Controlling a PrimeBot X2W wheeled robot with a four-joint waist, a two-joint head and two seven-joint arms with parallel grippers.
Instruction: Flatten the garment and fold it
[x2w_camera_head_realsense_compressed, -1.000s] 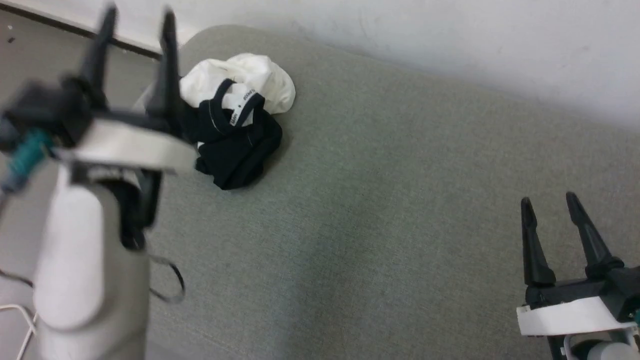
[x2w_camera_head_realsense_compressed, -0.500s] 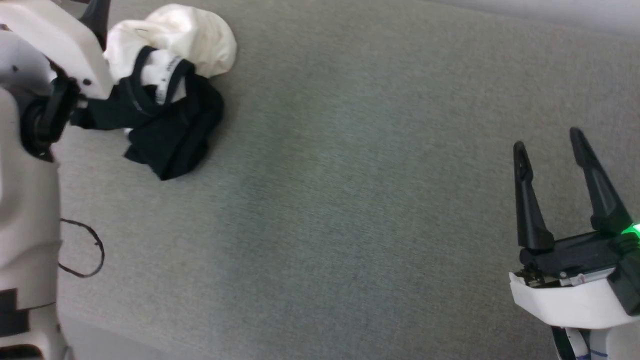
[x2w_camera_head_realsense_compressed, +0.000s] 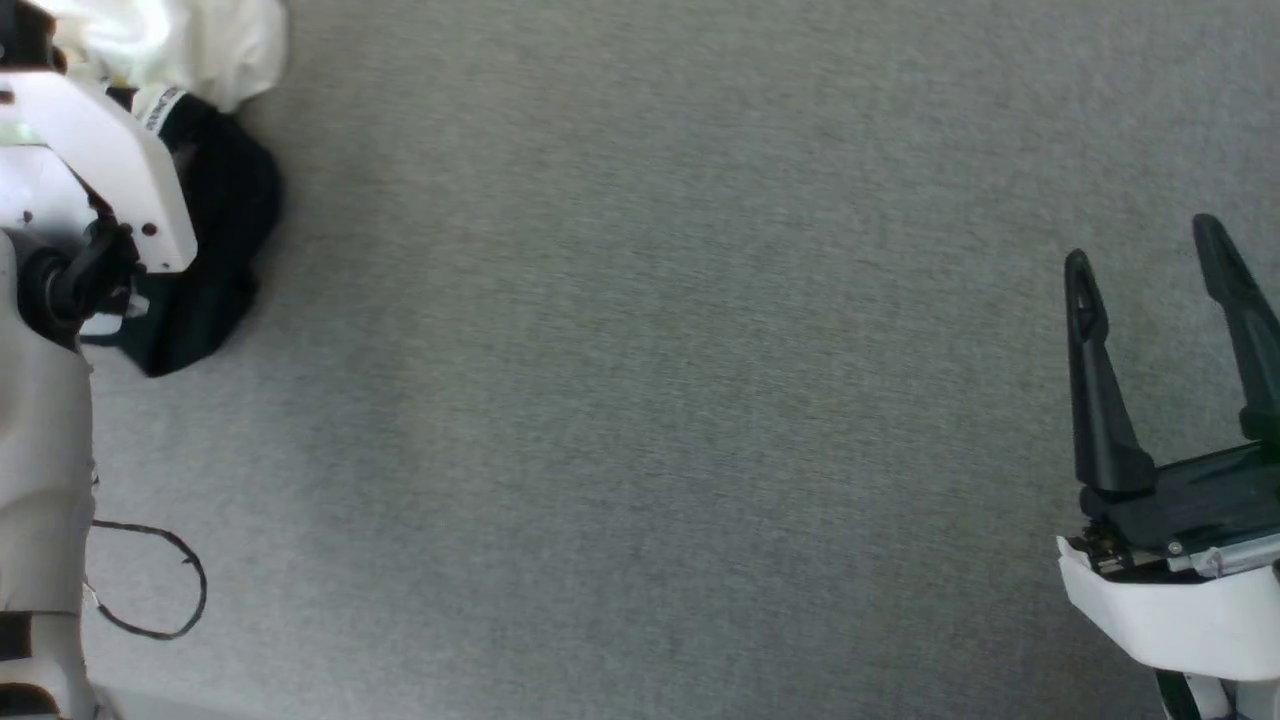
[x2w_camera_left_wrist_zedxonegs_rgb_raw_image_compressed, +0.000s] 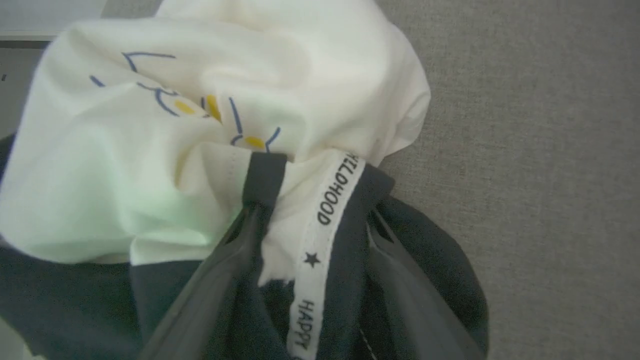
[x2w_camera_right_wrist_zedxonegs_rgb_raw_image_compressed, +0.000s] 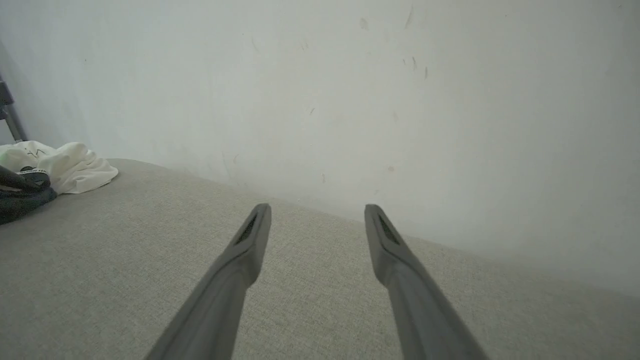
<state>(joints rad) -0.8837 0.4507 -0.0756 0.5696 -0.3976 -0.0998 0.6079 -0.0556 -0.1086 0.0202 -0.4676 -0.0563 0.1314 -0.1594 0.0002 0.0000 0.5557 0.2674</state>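
Note:
The garment lies crumpled in a heap: white body with a blue and yellow print, black sleeves, and a black collar with white lettered neck tape. My left gripper is open and pressed into the heap, its fingers standing either side of the collar and tape. In the head view the garment sits at the far upper left, half hidden by my left arm's white wrist. My right gripper hovers open at the lower right, far from the cloth, with nothing in it. From its wrist the garment shows at the far left.
A grey fabric-covered surface stretches wide between the two arms. A pale wall rises behind it. A thin black cable loop hangs by my left arm at the surface's near edge.
The head camera has swung, sliding the garment to the picture's upper left. My left gripper went from raised near the camera down onto the garment. The right gripper stays open.

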